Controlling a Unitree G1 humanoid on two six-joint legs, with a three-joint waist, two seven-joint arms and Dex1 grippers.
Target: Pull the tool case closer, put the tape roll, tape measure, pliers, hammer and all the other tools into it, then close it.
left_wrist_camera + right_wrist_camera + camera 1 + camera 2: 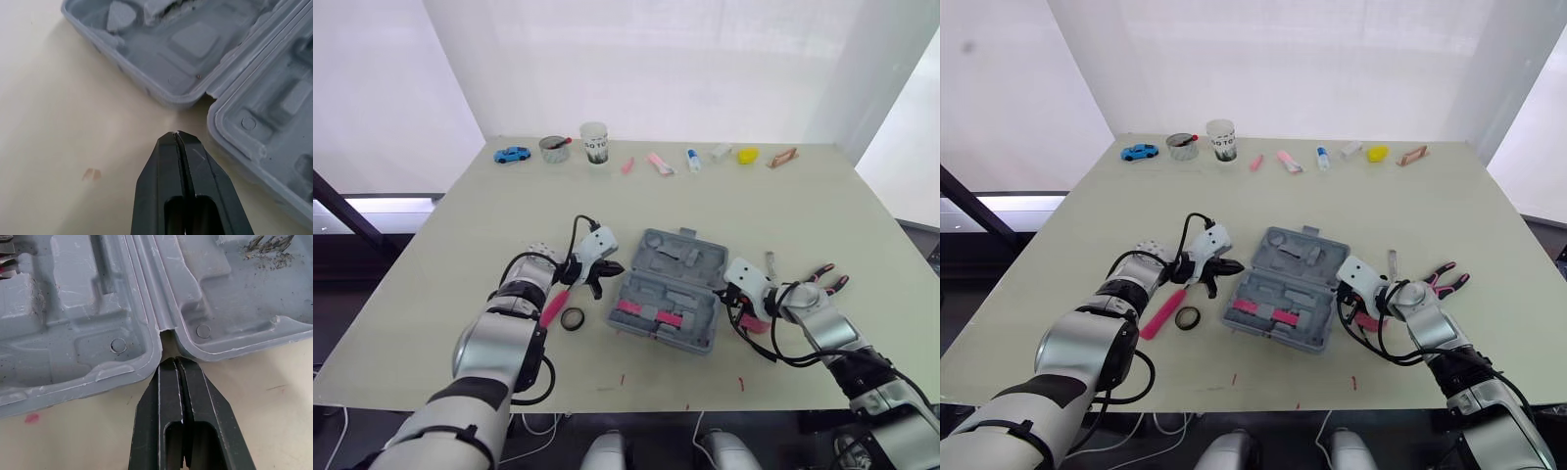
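The grey tool case [677, 266] lies open in the middle of the table, with pink-labelled pieces in its near half. My left gripper [613, 271] is shut and empty at the case's left side, its tips [177, 134] close to the hinge notch. My right gripper [732, 297] is shut and empty at the case's right side, its tips [175, 361] right at the hinge gap. A black tape roll [573, 318] and a pink-handled tool [553, 306] lie under my left forearm. Pliers [824, 277] with pink and black handles lie to the right. A pink object [756, 324] is partly hidden under my right wrist.
A thin metal tool [770, 262] lies right of the case. Along the far edge stand a blue toy car [512, 154], a tin [554, 148], a white cup [594, 142], a small bottle [693, 160], a yellow item [747, 155] and a wooden piece [782, 157].
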